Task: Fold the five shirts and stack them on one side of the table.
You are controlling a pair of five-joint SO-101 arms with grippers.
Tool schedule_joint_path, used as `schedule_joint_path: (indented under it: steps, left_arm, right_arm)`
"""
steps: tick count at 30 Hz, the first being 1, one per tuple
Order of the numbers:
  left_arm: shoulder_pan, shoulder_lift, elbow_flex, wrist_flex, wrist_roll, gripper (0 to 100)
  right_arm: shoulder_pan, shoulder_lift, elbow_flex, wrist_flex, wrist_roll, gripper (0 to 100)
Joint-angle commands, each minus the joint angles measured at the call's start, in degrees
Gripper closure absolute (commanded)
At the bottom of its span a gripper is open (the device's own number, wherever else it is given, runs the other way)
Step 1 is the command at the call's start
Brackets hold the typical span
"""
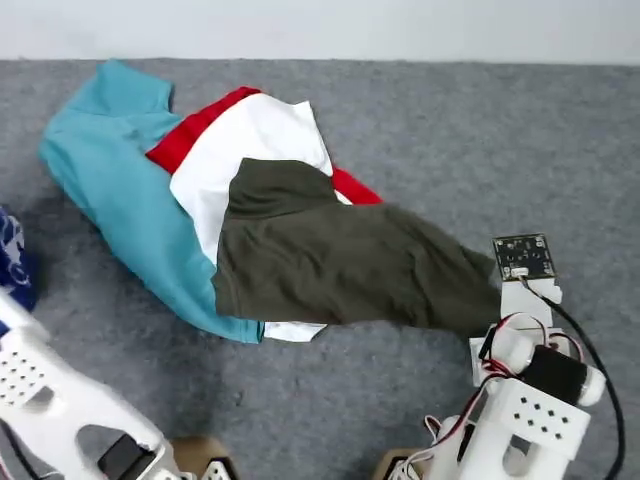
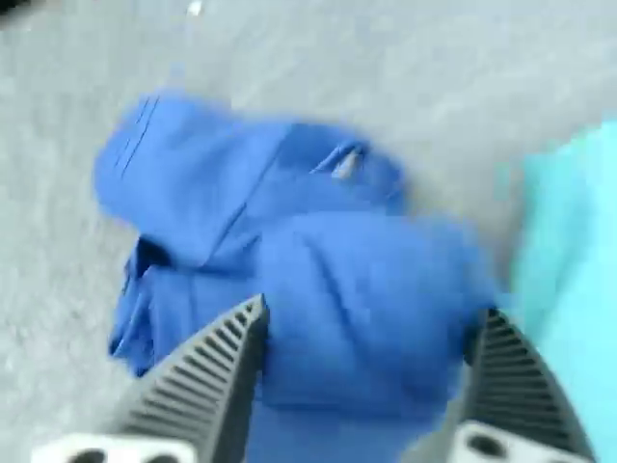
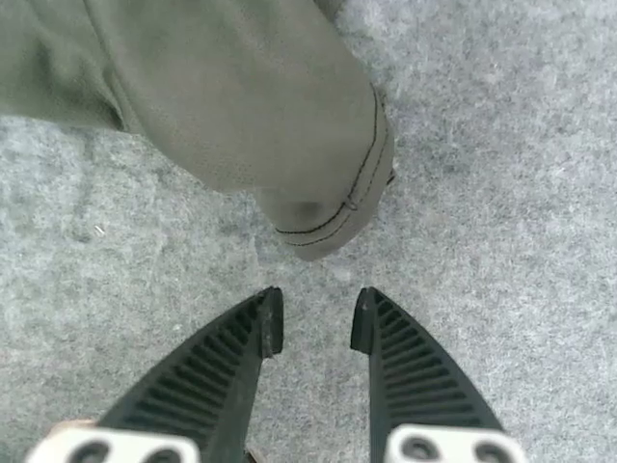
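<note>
Shirts (image 1: pixel 250 190) lie unfolded in a heap on the desk (image 1: pixel 480 130), the olive shirt (image 1: pixel 340 265) uppermost. Your left claw (image 2: pixel 372 311) hangs spread above the crumpled blue shirt (image 2: pixel 308 260), gripping nothing. Your right claw (image 3: pixel 317 301) stands part-open just short of the olive cuff (image 3: pixel 333 207); advance and pinch its hem squarely.

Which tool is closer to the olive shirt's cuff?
Right. The right tool is just short of the cuff of the olive shirt; the left tool is over the blue shirt, far off.
</note>
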Motion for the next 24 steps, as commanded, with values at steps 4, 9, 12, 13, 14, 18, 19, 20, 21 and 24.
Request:
schedule_joint_path:
  steps: [4,9,12,13,14,18,19,20,21,24]
  left_arm:
    - [4.7,-9.8,0.2,1.8,-7.2,68]
    - [1.9,-9.8,6.9,1.8,-13.9,67]
    - [3.9,-11.0,11.0,1.8,-14.2,65]
    - [5.5,-11.9,13.1,1.8,-14.2,64]
    - [7.8,-13.3,15.6,1.8,-14.2,64]
    - [20.7,-23.3,29.3,1.8,-14.0,64]
    - [24.4,-26.3,34.1,1.8,-13.9,64]
    - [28.4,-29.4,39.0,1.8,-13.9,64]
    - [32.4,-31.8,44.2,1.8,-13.9,64]
    - [43.4,-37.6,58.5,1.4,-12.7,64]
  right_arm:
    - [0.7,0.3,-0.2,-0.6,-0.2,85.8]
    - [0.7,0.3,-0.2,-0.6,-0.1,85.8]
    - [0.6,0.4,-0.2,-0.6,-0.1,85.8]
    - [0.5,0.4,-0.2,-0.6,-0.1,85.8]
    - [0.5,0.4,-0.2,-0.6,-0.1,85.8]
    - [0.5,0.4,-0.2,-0.6,-0.1,85.8]
    - [0.5,0.4,-0.2,-0.6,-0.1,85.8]
    - [0.5,0.4,-0.2,-0.6,-0.1,85.8]
    - [0.5,0.4,-0.2,-0.6,-0.1,85.8]
    - [0.5,0.4,-0.2,-0.6,-0.1,85.8]
